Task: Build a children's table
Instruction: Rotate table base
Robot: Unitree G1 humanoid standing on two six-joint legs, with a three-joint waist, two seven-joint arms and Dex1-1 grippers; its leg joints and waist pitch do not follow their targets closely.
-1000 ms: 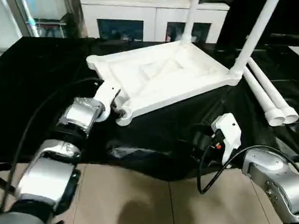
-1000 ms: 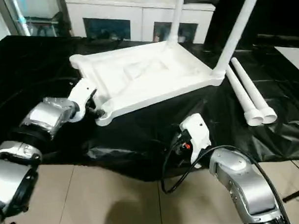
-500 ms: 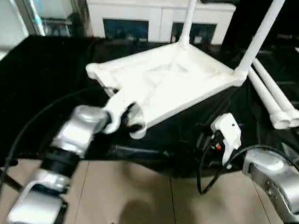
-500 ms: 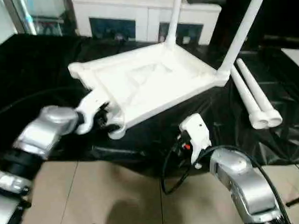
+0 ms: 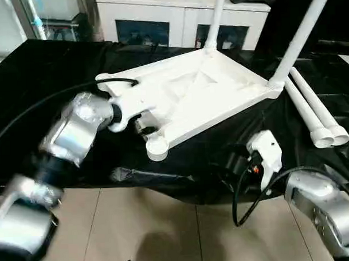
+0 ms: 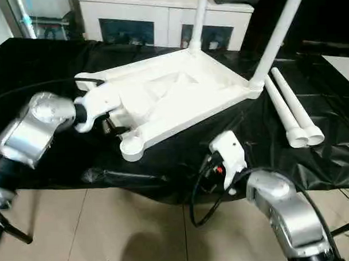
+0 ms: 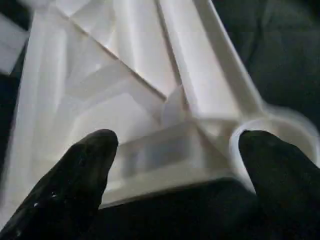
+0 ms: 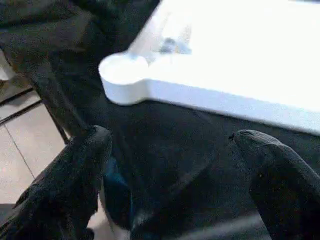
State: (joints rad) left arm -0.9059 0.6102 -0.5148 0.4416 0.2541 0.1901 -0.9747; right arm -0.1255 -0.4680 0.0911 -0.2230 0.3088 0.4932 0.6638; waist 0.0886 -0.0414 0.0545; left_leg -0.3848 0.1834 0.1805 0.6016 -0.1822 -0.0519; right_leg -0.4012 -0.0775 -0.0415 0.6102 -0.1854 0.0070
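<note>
The left tool (image 7: 172, 150), fingers spread, straddles the upturned tabletop's (image 5: 202, 92) short edge beside a corner socket (image 5: 157, 147). The right tool (image 8: 175, 165) hangs released above the black-draped surface (image 5: 40, 72).

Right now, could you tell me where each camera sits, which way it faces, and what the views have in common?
Head stereo pair: looks forward and down at the tabletop on the black cloth, over both silver forearms.
Left wrist: looks along the open left gripper at the ribbed underside and a round corner socket.
Right wrist: looks along the open right gripper at the cloth and the near socket.
Shared: every view holds that near socket.
</note>
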